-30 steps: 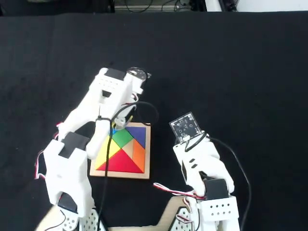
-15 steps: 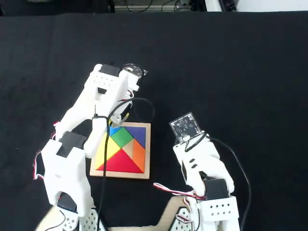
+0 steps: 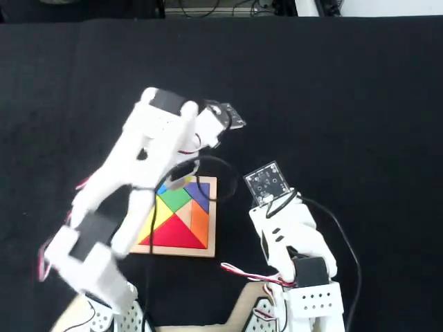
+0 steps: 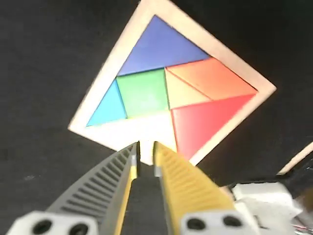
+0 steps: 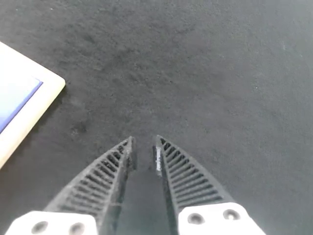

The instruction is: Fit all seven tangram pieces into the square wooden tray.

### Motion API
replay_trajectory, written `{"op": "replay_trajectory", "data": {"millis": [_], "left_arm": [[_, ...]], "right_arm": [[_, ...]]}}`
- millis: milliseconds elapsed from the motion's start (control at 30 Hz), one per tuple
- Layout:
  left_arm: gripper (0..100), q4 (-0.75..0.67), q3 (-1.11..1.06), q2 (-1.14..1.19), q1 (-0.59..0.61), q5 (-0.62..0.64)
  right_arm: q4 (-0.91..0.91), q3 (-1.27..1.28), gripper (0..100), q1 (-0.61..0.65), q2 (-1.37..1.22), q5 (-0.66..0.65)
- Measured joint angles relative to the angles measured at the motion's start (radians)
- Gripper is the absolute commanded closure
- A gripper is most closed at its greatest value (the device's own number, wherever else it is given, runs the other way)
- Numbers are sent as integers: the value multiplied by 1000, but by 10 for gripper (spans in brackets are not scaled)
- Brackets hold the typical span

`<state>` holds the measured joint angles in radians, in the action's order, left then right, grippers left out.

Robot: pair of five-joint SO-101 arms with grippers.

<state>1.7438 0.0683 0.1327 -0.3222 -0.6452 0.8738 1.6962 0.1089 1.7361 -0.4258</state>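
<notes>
The square wooden tray lies on the black table with coloured tangram pieces packed flat inside. The left wrist view looks down on them: a dark blue triangle, green square, orange piece, red triangle, cyan triangle and a pale yellow triangle. My left gripper hangs above the tray's yellow side, shut and holding nothing. My right gripper is partly open over bare table beside a tray corner.
The left arm stretches over the tray's left part in the high view. The right arm stands right of the tray. A pale board edge lies at the table's front between the arm bases.
The left arm has risen and swung, its wrist now turned to the right above the tray's far edge. The pieces stay in the tray. The right arm has not moved.
</notes>
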Motion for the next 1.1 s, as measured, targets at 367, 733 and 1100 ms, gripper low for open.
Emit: {"op": "replay_trajectory", "data": {"millis": [367,733,1100], "left_arm": [[951,-310,-663,-680,-123,54],[948,-614,-1100,-815,-247,562],[932,-657,-1112,-683,-270,574]], "right_arm": [[-160,0,924,-368,0,267],[-195,0,924,-497,0,414],[-195,0,924,-496,0,414]]}}
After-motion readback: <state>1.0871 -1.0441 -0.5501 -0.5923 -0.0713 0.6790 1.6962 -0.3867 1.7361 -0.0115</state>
